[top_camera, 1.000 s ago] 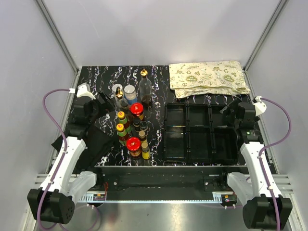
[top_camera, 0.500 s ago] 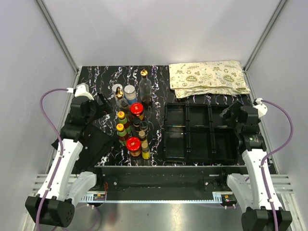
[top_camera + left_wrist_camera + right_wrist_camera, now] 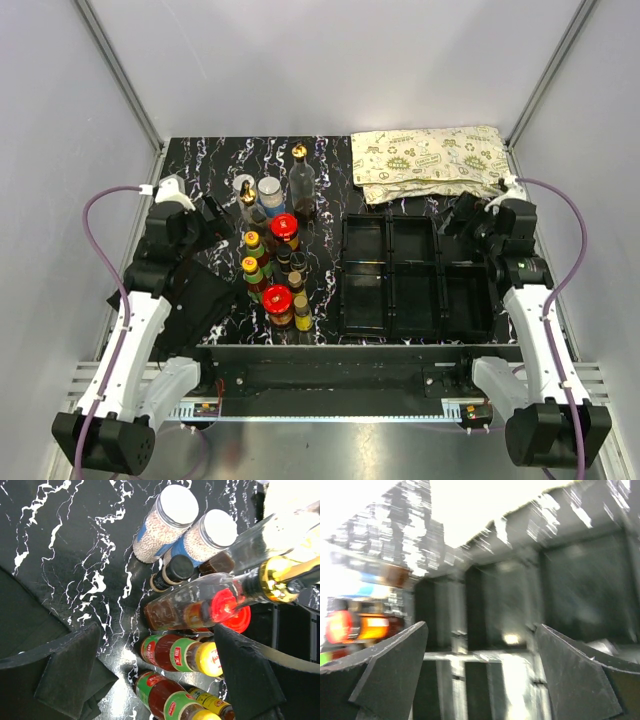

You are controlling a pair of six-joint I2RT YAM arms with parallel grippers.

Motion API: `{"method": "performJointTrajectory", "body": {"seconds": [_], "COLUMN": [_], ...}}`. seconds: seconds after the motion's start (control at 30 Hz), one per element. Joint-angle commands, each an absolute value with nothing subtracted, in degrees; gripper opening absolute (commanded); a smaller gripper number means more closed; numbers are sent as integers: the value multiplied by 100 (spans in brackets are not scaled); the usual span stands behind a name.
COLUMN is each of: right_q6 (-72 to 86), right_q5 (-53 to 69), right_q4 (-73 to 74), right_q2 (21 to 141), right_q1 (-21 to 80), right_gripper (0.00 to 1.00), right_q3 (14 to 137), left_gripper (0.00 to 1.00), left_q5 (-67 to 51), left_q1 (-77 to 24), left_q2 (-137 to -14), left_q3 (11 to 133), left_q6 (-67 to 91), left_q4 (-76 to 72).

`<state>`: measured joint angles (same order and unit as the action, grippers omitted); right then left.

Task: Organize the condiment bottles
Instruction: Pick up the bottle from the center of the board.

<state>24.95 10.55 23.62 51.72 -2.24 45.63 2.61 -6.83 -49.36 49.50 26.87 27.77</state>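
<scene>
The condiment bottles (image 3: 272, 262) stand in a tight cluster left of centre on the black marbled table. My left gripper (image 3: 207, 215) is open and empty just left of the cluster. In the left wrist view it (image 3: 160, 675) frames two yellow-capped sauces (image 3: 180, 655), with a clear gold-spouted bottle (image 3: 200, 605), a red lid (image 3: 236, 619), a black-capped bottle (image 3: 175, 570) and two grey-lidded shakers (image 3: 172, 510) beyond. My right gripper (image 3: 463, 215) is open and empty over the far right of the black compartment tray (image 3: 415, 290). Its blurred wrist view shows the open gripper (image 3: 480, 670) above tray compartments (image 3: 580, 590).
A patterned paper bag (image 3: 435, 160) lies at the back right behind the tray. A black cloth (image 3: 195, 300) lies under my left arm at the front left. Grey walls enclose the table on three sides.
My right arm has swung away from the near edge and to the left, over the tray's far right corner. My left arm shifted slightly a second ago and has held still since.
</scene>
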Motion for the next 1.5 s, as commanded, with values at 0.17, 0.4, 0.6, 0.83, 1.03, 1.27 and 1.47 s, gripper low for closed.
{"method": "performJointTrajectory", "body": {"seconds": [0.17, 0.4, 0.6, 0.83, 1.03, 1.27, 1.47], "right_q6": [1881, 1258, 607, 502, 387, 325, 202], "right_q5": [2804, 2585, 1935, 1749, 1520, 1169, 748], "right_q4": [687, 71, -421, -1301, -1458, -1758, -1810], "right_q2": [5202, 6528, 8091, 9675, 10818, 11363, 11698], "right_q1": [508, 1959, 2847, 3137, 3427, 3603, 3700], "right_gripper": [100, 100, 100, 96, 91, 86, 70], "right_q3": [5422, 6187, 7127, 8276, 9113, 9422, 9729], "left_gripper": [99, 99, 99, 99, 99, 99, 99], "left_q5": [-281, -509, -712, -896, -976, -1037, -1063], "left_q1": [-677, -677, -677, -677, -677, -677, -677], "left_q2": [-4694, -4474, -4351, -4307, -4272, -4324, -4342], "left_q3": [5291, 5256, 5098, 4948, 4957, 4975, 4966], "left_q6": [2409, 2259, 2189, 2171, 2118, 2127, 2136], "left_q4": [2646, 2505, 2180, 1978, 1995, 1995, 1986]}}
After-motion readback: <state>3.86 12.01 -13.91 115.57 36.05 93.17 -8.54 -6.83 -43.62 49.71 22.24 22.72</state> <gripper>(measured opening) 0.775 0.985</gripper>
